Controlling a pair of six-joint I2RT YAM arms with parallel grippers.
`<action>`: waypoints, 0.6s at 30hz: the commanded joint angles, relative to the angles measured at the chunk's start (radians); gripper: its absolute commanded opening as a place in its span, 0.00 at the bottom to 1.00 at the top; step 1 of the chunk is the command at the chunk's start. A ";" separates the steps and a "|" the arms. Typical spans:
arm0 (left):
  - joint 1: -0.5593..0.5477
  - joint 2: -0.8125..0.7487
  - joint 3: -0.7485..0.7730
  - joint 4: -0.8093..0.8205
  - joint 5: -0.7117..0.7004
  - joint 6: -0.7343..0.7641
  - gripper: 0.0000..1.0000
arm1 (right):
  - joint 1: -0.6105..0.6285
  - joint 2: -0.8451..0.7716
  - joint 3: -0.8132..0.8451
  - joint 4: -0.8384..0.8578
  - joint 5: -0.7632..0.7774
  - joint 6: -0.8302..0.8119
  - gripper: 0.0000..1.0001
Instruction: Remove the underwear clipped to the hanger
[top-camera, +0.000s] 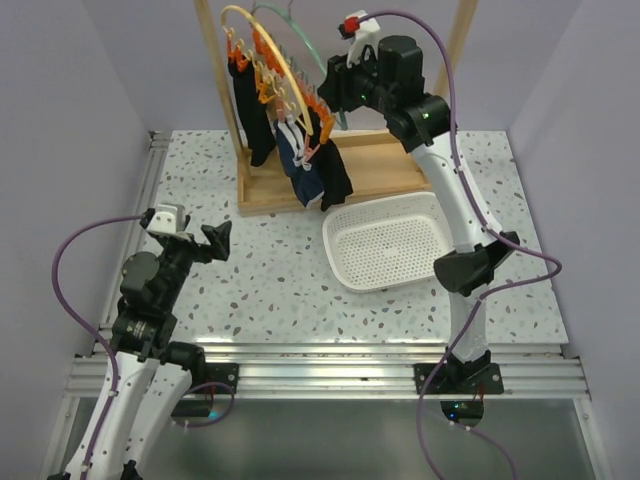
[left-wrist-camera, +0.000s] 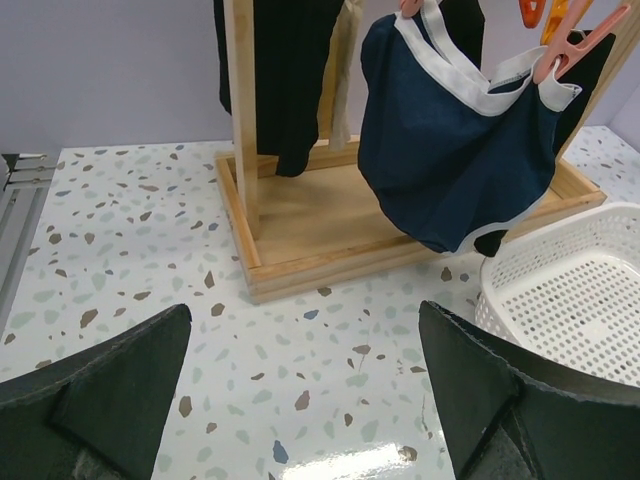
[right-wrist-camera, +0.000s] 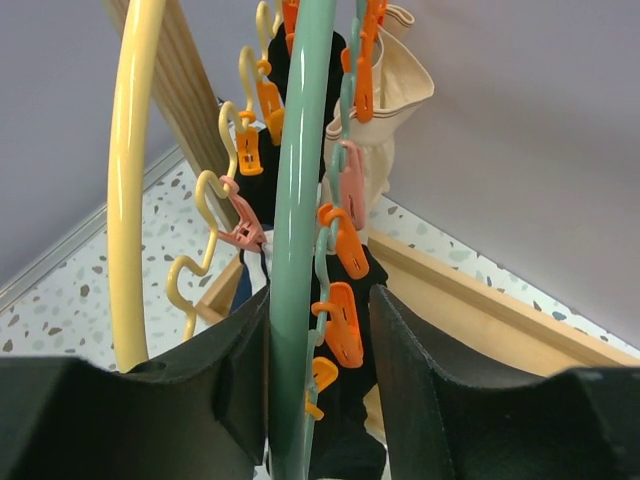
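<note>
Underwear hangs by orange and pink clips from a yellow ring (top-camera: 262, 50) and a green ring (right-wrist-camera: 300, 200) of the hanger on a wooden rack. A navy pair with white trim (left-wrist-camera: 450, 150) hangs at the front, with black pairs (top-camera: 245, 110) (left-wrist-camera: 285, 80) and a beige one (right-wrist-camera: 395, 100) behind. My right gripper (right-wrist-camera: 320, 295) is up at the hanger. Its jaws straddle the green ring and an orange clip (right-wrist-camera: 342, 322) holding black underwear (right-wrist-camera: 350, 440), with a gap left beside the clip. My left gripper (left-wrist-camera: 305, 345) hovers wide open over the table, holding nothing.
A white perforated basket (top-camera: 380, 205) sits on the speckled table, in front of the rack's wooden base (left-wrist-camera: 330, 225). The rack's uprights stand at the back. Grey walls close in the table on three sides.
</note>
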 joint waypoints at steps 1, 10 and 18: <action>0.013 0.008 0.003 0.050 0.022 -0.015 1.00 | 0.004 0.016 0.067 0.033 0.038 -0.008 0.44; 0.019 0.013 0.003 0.050 0.027 -0.018 1.00 | 0.004 0.028 0.098 0.053 0.062 -0.002 0.00; 0.022 0.011 0.003 0.050 0.027 -0.018 1.00 | -0.002 0.024 0.190 0.110 0.026 0.044 0.00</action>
